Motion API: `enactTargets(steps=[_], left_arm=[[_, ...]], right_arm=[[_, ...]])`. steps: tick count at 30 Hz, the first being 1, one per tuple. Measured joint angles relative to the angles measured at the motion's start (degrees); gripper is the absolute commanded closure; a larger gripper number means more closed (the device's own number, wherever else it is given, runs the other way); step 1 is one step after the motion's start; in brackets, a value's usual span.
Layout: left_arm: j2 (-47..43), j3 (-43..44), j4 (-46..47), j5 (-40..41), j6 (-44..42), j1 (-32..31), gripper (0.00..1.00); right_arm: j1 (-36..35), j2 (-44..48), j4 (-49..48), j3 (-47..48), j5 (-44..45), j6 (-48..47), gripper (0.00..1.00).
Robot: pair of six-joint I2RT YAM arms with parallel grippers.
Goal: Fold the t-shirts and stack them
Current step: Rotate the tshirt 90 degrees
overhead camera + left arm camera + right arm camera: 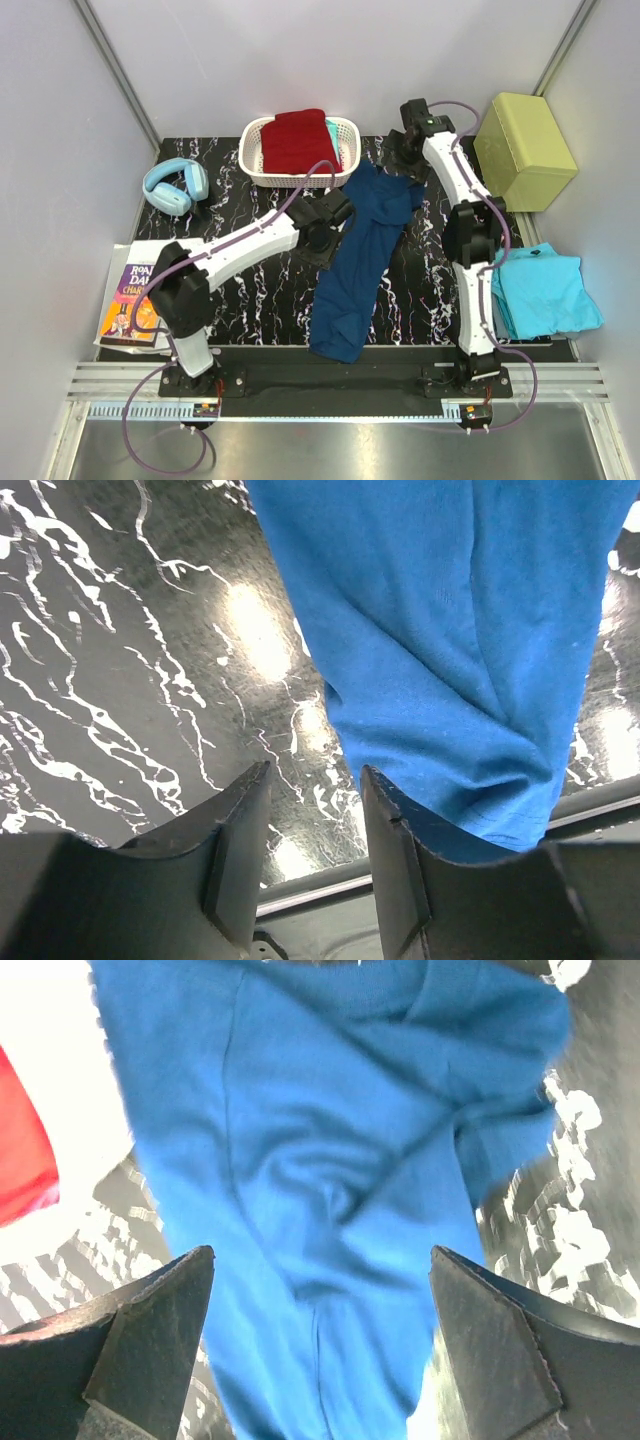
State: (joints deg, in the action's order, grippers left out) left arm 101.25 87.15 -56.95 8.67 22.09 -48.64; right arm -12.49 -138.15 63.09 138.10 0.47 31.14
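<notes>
Nearest me, the navy blue t-shirt [355,275] lies bunched into a long strip on the black marbled mat [250,300]. Its near end is at the mat's front edge and it runs diagonally away to the right. A turquoise t-shirt [545,295] lies roughly folded on the mat's right side, and a paperback [130,295] lies on the left. My left gripper [315,777] hangs just beside the strip's left edge, fingers apart with only mat between them. Farther back, my right gripper [320,1260] hovers over the shirt's far end, spread wide, holding nothing. Behind, a dark red t-shirt [293,140] rests in a white basket [285,181], with blue headphones [175,187] to its left and a green box [525,150] at far right.
</notes>
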Motion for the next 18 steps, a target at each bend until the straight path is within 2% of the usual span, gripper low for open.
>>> enactTargets(steps=[3,9,13,18], left_arm=[[0.28,-1.86,0.76,-0.22,0.15,-0.17,0.57],[0.50,-3.32,1.25,-0.42,0.63,0.22,0.58],[0.48,-3.32,1.64,-0.02,0.74,0.94,0.60],[0.31,-3.54,1.90,0.20,1.40,2.01,0.62]], right_arm=[[-1.68,9.38,-2.93,-11.43,1.31,0.28,0.07],[-8.63,30.03,-11.30,-44.78,1.88,3.32,0.10],[-9.99,34.16,-14.36,-58.14,1.97,5.40,0.11],[-9.94,32.92,-16.98,-63.78,2.08,6.49,0.14]])
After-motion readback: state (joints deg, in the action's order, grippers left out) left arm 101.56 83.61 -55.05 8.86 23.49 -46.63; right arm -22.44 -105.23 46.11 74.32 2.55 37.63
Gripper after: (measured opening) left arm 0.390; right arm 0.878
